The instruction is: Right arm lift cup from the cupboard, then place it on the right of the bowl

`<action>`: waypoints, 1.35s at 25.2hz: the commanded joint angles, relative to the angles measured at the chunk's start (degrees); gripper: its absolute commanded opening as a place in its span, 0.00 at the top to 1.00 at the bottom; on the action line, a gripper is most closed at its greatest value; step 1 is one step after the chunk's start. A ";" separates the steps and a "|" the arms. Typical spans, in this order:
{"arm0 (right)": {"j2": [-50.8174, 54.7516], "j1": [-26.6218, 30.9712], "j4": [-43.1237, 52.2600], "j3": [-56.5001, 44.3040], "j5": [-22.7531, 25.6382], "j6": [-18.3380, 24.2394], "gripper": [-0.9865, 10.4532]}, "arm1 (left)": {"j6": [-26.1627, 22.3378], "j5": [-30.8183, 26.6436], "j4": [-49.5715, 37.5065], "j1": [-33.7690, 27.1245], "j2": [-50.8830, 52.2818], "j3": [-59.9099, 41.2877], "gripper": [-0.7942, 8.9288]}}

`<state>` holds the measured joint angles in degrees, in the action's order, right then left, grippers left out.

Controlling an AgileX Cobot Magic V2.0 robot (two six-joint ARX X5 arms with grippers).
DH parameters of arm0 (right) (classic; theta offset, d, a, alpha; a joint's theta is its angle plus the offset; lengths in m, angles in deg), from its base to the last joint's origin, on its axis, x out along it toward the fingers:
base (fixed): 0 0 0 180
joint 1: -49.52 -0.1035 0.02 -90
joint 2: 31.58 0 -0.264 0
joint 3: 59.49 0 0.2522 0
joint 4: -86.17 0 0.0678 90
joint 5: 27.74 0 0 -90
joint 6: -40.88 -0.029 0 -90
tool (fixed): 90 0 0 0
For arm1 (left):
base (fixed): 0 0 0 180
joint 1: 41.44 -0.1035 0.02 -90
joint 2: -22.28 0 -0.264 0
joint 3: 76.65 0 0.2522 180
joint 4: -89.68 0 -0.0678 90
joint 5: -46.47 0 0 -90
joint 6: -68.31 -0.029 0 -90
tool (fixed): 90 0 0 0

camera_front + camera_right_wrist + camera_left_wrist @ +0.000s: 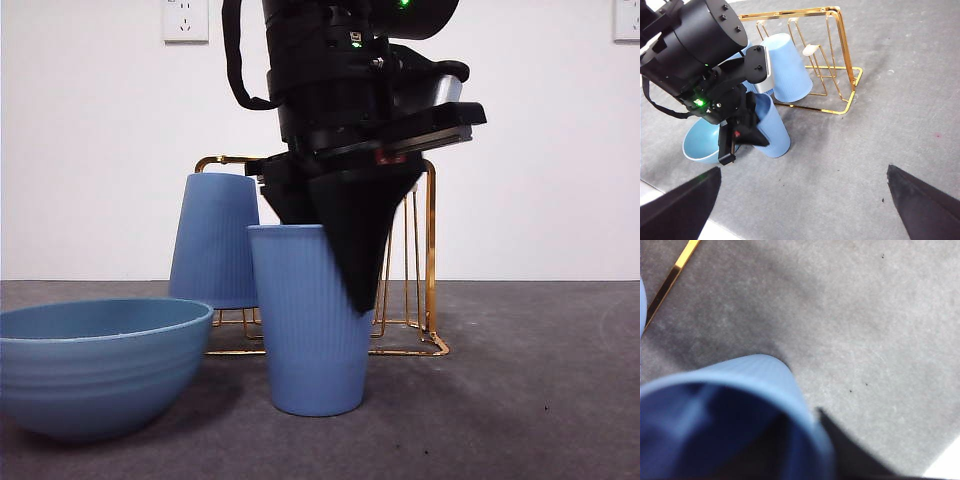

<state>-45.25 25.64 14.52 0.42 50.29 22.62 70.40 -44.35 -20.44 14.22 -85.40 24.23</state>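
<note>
The left gripper [340,250] is opening to release the rim of the cup [310,330], standing just right of the bowl [95,360]; the right gripper's jaws hang released; a careless withdrawal could topple it.

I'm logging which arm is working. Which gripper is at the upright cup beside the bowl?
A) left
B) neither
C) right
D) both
A: the cup fills the left wrist view, right at the left gripper, while the right gripper stands open, well away from it.
</note>
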 commanded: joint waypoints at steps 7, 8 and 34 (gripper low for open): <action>0.07 -0.22 0.35 0.90 0.66 -0.22 0.44 | -0.96 -0.52 5.44 0.61 -1.27 8.85 0.30; 0.07 -0.22 0.35 0.90 1.36 -0.22 0.44 | -0.72 -0.52 6.82 0.61 -0.90 10.73 0.31; -0.04 -0.24 2.14 0.90 -0.66 4.20 0.44 | 2.71 -0.52 -0.42 -15.52 60.70 -23.45 0.35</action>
<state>-45.25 25.62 16.07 0.40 49.83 26.10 71.84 -44.76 -20.16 -1.61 -24.99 0.93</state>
